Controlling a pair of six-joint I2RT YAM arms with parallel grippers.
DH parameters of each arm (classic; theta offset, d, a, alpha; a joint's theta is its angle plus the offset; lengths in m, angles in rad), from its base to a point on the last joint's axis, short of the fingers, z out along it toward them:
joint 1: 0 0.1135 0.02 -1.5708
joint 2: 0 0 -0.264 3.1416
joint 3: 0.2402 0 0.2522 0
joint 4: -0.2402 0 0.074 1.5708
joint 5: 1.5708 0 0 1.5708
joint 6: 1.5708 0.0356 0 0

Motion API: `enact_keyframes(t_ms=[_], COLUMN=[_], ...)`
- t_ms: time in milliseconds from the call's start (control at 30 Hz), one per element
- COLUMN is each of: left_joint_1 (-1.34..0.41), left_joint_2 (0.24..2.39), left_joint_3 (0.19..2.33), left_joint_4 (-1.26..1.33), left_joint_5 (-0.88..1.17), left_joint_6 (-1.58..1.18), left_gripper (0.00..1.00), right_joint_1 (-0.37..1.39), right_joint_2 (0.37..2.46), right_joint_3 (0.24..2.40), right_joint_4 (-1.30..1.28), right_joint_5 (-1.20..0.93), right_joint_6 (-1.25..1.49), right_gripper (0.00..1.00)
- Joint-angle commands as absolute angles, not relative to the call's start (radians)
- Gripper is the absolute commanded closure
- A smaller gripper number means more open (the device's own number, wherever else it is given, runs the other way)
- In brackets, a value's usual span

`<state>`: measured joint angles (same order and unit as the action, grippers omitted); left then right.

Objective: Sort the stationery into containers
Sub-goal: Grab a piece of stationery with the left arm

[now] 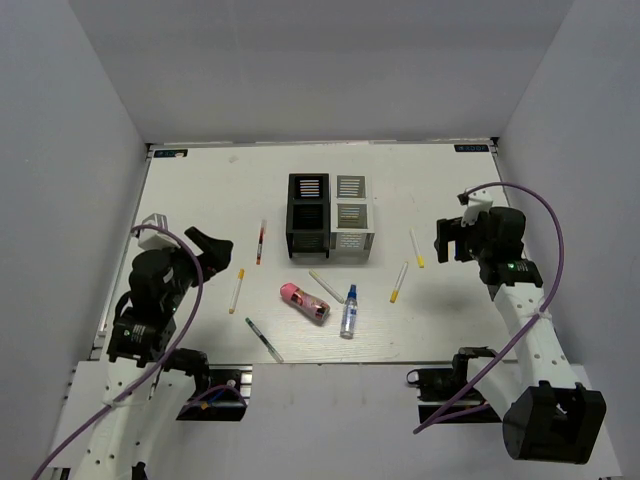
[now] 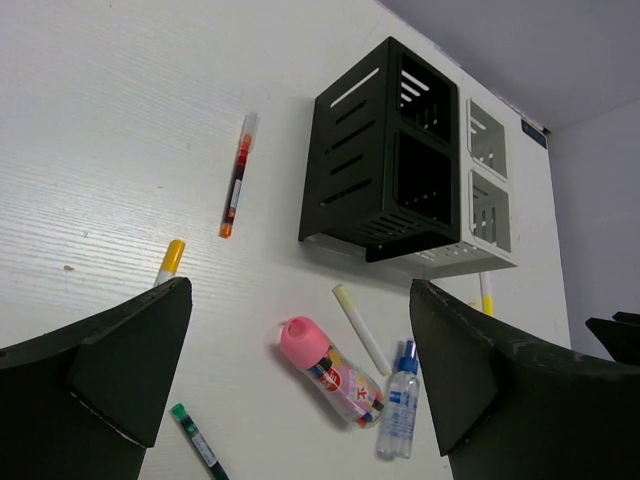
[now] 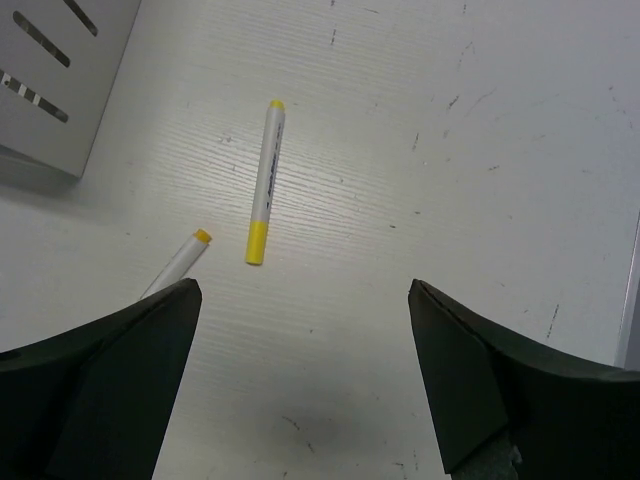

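The containers (image 1: pixel 330 215) stand at mid-table: two black mesh cups (image 2: pixel 385 155) on the left, two silver-white cups (image 2: pixel 490 185) on the right. In front of them lie a pink cylinder (image 1: pixel 305 302), a blue-capped bottle (image 1: pixel 349 311), a white pen (image 1: pixel 326 287) and a dark green pen (image 1: pixel 264 340). A red pen (image 1: pixel 260 242) and a yellow-tipped pen (image 1: pixel 236 290) lie to the left. Two more yellow-tipped pens (image 1: pixel 416 248) (image 1: pixel 399 282) lie to the right. My left gripper (image 1: pixel 210 250) hovers open at the left, holding nothing. My right gripper (image 3: pixel 305 290) hangs open beside the right-hand pens (image 3: pixel 263 182).
The white table (image 1: pixel 200 200) is closed in by grey walls at the back and both sides. Its right edge (image 3: pixel 630 290) shows in the right wrist view. A corner of a silver-white cup (image 3: pixel 60 80) sits at the upper left of that view.
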<state>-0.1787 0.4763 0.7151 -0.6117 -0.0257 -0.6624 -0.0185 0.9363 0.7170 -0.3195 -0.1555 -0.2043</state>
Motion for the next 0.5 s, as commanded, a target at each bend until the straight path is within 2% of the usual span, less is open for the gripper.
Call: enact_keyframes(t_ms=[0, 133, 233, 333, 400, 467], left_joint_1=[-0.175, -0.175, -0.175, -0.175, -0.175, -0.175], left_joint_2=[0.506, 0.572, 0.639, 0.707, 0.739, 0.791], left_joint_3=[0.710, 0.710, 0.733, 0.761, 0.785, 0.795], left_joint_4=[-0.617, -0.583, -0.560, -0.560, -0.551, -0.551], left_joint_5=[-0.005, 0.017, 0.017, 0.017, -0.006, -0.038], left_joint_6=[-0.667, -0.644, -0.623, -0.604, -0.594, -0.585], left_gripper=[0.00, 0.00, 0.06, 0.17, 0.43, 0.59], right_joint_1=[-0.020, -0.014, -0.014, -0.012, -0.012, -0.014], right_joint_2=[0.916, 0.920, 0.925, 0.942, 0.960, 0.974], right_joint_3=[0.704, 0.715, 0.739, 0.756, 0.765, 0.784], right_joint_4=[-0.330, -0.351, -0.348, -0.339, -0.336, -0.356], right_joint_5=[-0.167, -0.193, -0.161, -0.112, -0.094, -0.087], right_joint_6=[-0.262, -0.331, -0.347, -0.373, -0.382, -0.399], right_gripper=[0.10, 0.10, 0.10, 0.10, 0.10, 0.10])
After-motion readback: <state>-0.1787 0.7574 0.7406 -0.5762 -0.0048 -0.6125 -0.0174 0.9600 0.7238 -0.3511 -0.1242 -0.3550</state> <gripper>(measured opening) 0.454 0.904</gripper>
